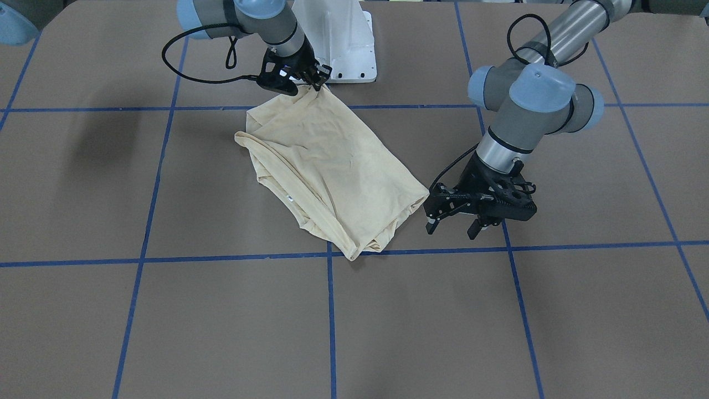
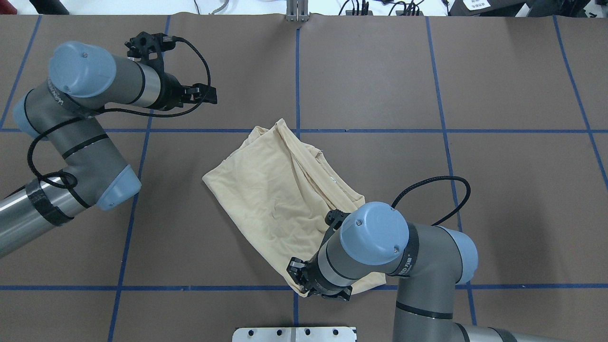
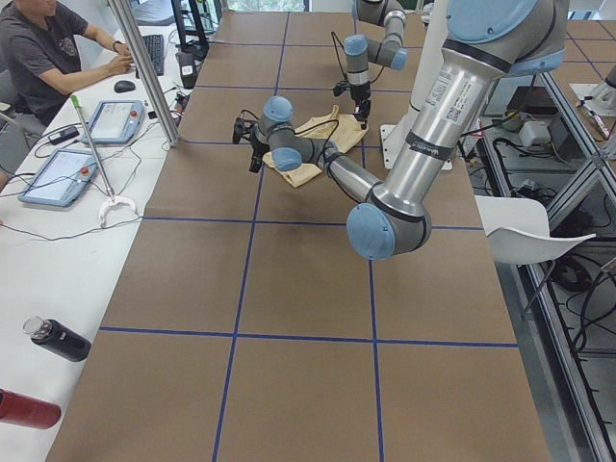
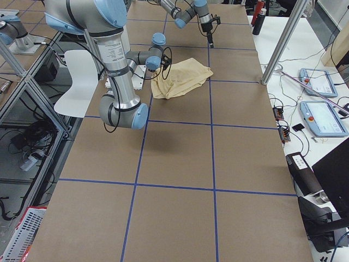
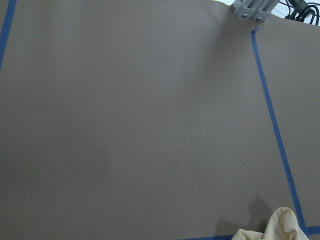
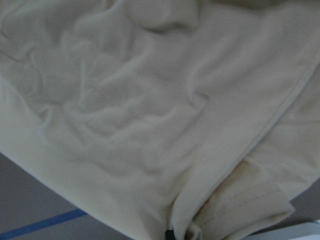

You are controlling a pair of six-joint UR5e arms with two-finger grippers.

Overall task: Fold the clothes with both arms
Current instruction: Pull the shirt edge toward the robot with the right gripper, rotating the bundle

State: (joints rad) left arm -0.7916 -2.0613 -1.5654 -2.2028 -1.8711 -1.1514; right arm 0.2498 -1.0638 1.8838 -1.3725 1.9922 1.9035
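Note:
The cream-yellow T-shirt (image 1: 332, 166) lies loosely folded and slanted in the middle of the brown table (image 1: 166, 310), its plain side up, with a small white neck label (image 1: 289, 198) at one edge. My right gripper (image 1: 317, 82) is shut on the T-shirt's corner nearest the robot (image 2: 365, 282), and the cloth rises to a point at its fingers. The right wrist view is filled with creased fabric (image 6: 150, 100). My left gripper (image 1: 453, 226) hangs open above the table beside the T-shirt's side corner (image 1: 424, 195), touching nothing. The left wrist view shows only the T-shirt's tip (image 5: 280, 227).
The white pedestal base (image 1: 343, 44) stands just behind the right gripper. Blue tape lines (image 1: 330, 310) grid the table. A person (image 3: 43, 48) sits at a side desk with tablets (image 3: 58, 173) and bottles (image 3: 53, 339). A white chair (image 3: 529, 231) stands behind the robot.

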